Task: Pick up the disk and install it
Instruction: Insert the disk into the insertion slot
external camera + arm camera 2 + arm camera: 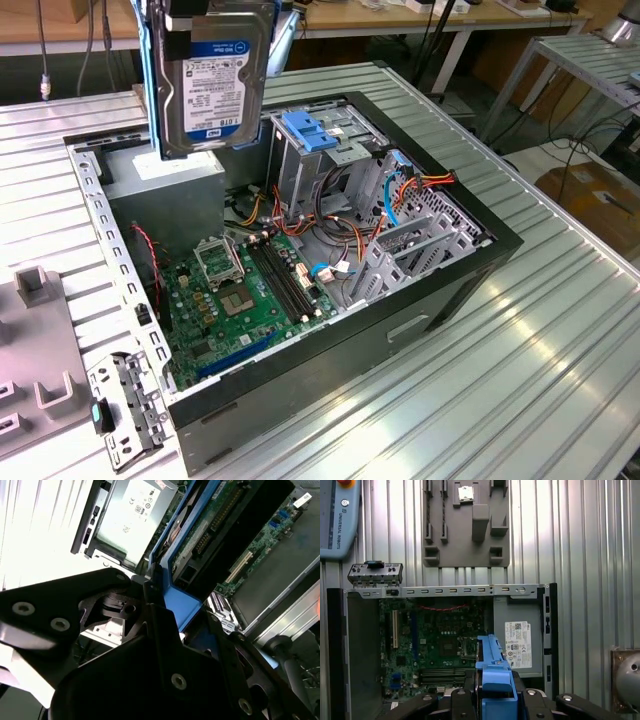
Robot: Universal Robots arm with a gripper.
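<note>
The disk point(208, 85), a grey hard drive with a white and blue label in a bright blue carrier frame, hangs upright in the air over the back left corner of the open computer case point(440, 270). My gripper point(215, 12) is shut on its top end. In the first wrist view the blue carrier point(493, 672) sticks out from between the black fingers point(457, 700), above the motherboard and the power supply. The second wrist view shows the disk's green circuit side point(210, 525) and blue frame point(175, 600) clamped in the gripper point(160, 595).
Directly under the disk lies the grey power supply box point(165, 180) with a white label. A silver drive cage with a light-blue latch point(310, 130) stands to the exterior view's right of it. The motherboard point(240, 290) covers part of the case floor. A grey fixture plate point(30, 360) lies outside the case.
</note>
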